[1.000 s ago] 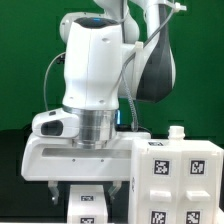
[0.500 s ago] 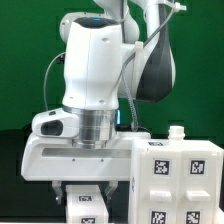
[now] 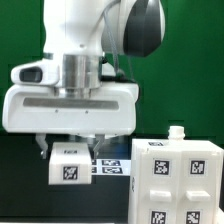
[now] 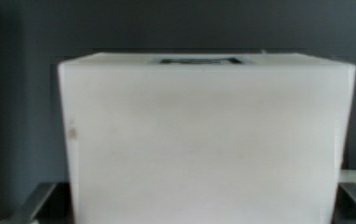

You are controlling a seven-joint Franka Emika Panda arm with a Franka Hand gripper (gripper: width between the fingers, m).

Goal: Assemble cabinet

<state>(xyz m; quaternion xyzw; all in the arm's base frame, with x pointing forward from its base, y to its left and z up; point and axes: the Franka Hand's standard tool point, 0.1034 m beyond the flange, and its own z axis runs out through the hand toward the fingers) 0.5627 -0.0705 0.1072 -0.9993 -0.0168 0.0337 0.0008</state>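
Observation:
My gripper (image 3: 70, 153) is shut on a small white cabinet part (image 3: 68, 167) with a black-and-white tag on its face and holds it clear above the table. The white cabinet body (image 3: 185, 185), with several tags on its side, stands at the exterior view's lower right, apart from the held part. A small white peg (image 3: 177, 131) sticks up from its top. In the wrist view the held part (image 4: 201, 140) fills most of the picture. Dark fingertips (image 4: 38, 200) show at either side of it.
The marker board (image 3: 113, 168) lies flat on the table behind the held part, between it and the cabinet body. The backdrop is dark green. The arm's large white body (image 3: 75, 100) fills the upper part of the exterior view.
The gripper has risen and shifted to the exterior view's left, lifting the white part off the table. The cabinet body has not moved.

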